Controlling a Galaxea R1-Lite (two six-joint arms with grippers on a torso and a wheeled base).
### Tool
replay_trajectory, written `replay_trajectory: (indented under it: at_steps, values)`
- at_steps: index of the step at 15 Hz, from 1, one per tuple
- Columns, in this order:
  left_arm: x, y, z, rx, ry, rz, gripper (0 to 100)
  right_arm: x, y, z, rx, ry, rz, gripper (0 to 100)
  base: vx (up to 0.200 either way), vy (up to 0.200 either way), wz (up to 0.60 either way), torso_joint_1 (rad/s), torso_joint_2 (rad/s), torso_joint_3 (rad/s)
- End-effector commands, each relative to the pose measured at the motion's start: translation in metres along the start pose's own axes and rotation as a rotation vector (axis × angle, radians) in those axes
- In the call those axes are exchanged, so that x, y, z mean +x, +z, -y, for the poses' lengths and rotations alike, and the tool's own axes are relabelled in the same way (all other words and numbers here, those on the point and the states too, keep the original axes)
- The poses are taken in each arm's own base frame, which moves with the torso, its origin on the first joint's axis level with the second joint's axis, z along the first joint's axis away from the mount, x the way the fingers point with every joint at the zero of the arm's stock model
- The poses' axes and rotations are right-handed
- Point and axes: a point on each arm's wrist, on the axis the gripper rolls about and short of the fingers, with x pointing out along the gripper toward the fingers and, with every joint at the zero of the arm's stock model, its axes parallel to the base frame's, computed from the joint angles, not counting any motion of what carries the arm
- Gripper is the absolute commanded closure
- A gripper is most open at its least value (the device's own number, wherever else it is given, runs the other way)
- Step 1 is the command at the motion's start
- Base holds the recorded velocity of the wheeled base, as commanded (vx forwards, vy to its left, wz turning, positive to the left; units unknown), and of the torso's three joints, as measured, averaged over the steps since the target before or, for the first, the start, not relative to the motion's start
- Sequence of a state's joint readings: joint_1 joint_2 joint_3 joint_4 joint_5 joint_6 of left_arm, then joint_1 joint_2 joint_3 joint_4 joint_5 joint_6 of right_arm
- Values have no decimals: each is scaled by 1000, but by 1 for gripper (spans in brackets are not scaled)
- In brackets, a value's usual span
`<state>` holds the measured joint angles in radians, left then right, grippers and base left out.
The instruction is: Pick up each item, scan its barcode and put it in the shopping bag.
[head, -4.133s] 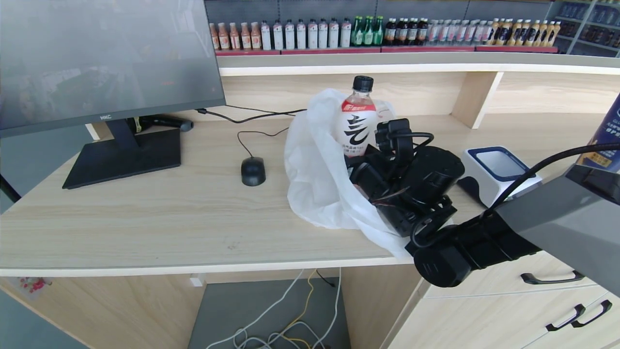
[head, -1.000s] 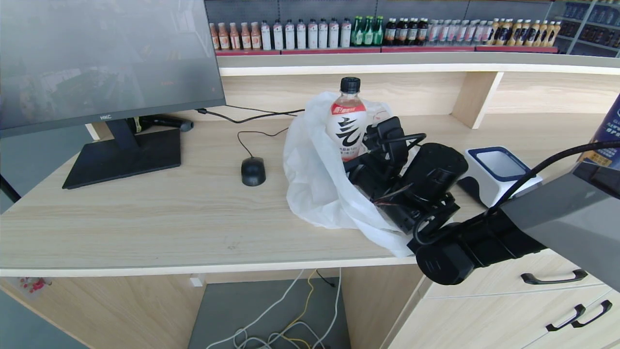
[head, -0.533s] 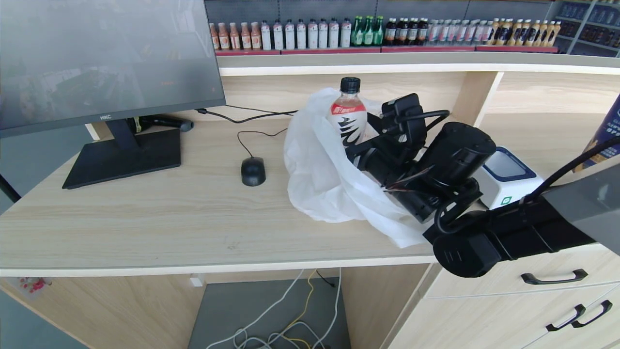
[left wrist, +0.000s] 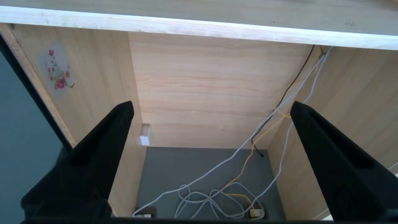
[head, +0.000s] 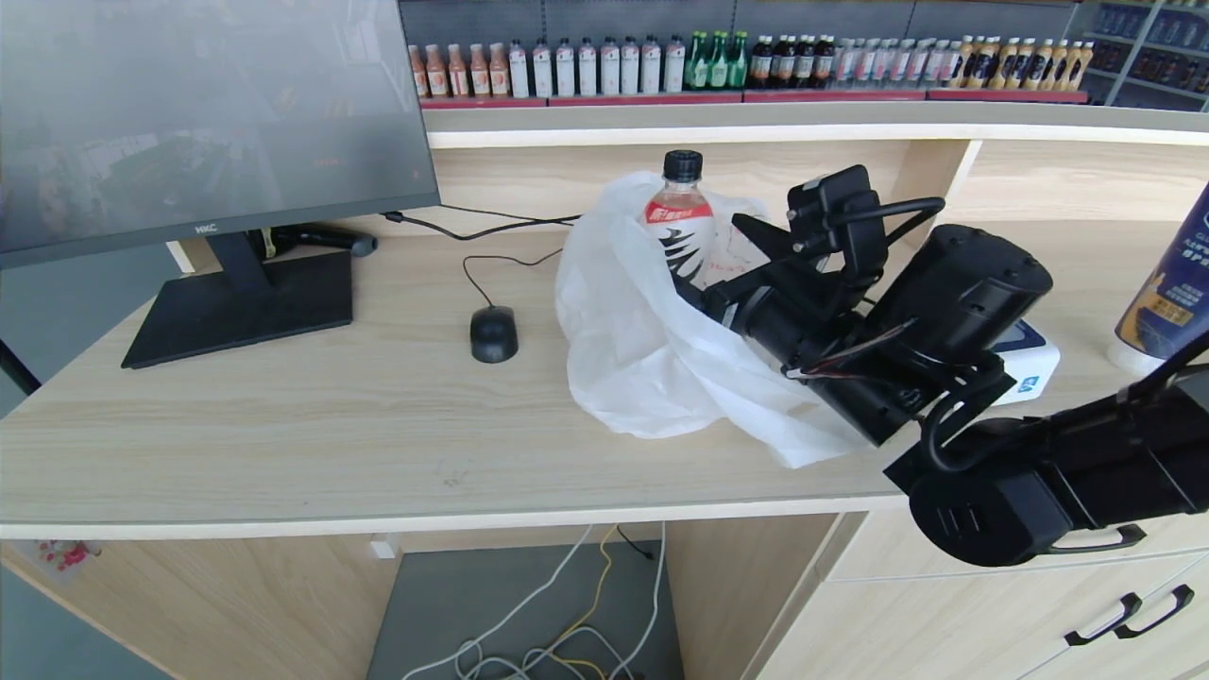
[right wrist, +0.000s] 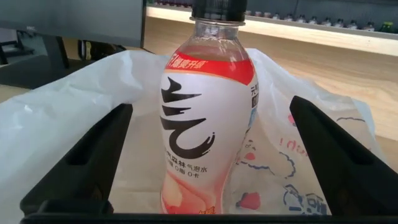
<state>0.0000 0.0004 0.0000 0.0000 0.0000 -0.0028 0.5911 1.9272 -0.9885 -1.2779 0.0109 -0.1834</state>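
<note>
A clear drink bottle (head: 682, 227) with a black cap and a red and white label stands upright inside the white shopping bag (head: 642, 349) on the counter. My right gripper (head: 723, 269) is open at the bag's mouth, just right of the bottle and not touching it. In the right wrist view the bottle (right wrist: 208, 124) stands ahead, between the spread black fingers (right wrist: 87, 162), with the bag (right wrist: 62, 124) around it. My left gripper (left wrist: 211, 109) is open and holds nothing. It is held just above counter height, in front of the knee space with its loose cables.
A white and blue barcode scanner (head: 1025, 364) sits on the counter, partly hidden behind my right arm. A blue bottle (head: 1162, 293) stands at the far right. A monitor (head: 189, 113) and a mouse (head: 494, 333) are on the left. Bare counter lies in front of the bag.
My right gripper set the bottle a little lower and further left in the bag and let go. The arm has since drawn back to the right and upward.
</note>
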Motion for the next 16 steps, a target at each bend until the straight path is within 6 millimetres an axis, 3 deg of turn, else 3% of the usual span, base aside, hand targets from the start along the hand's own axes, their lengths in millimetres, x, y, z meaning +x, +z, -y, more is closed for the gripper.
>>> replay_trajectory:
  at_steps: [1,4,8,10,13,16]
  values:
    - [0,0,0,0,0,0,0,-10,4,-1,-1,7,-8,0,0,0,0,0,0,0]
    - [0,0,0,0,0,0,0,-15,9,-1,1,12,-1,0,0,0,0,0,0,0]
    - [0,0,0,0,0,0,0,-51,15,-3,8,44,-20,0,0,0,0,0,0,0]
    - [0,0,0,0,0,0,0,-59,14,-3,9,38,12,0,0,0,0,0,0,0]
    - [0,0,0,0,-2,0,0,-83,3,-5,50,29,23,0,0,0,0,0,0,0]
    - [0,0,0,1,-2,0,0,-92,8,-4,52,27,26,0,0,0,0,0,0,0]
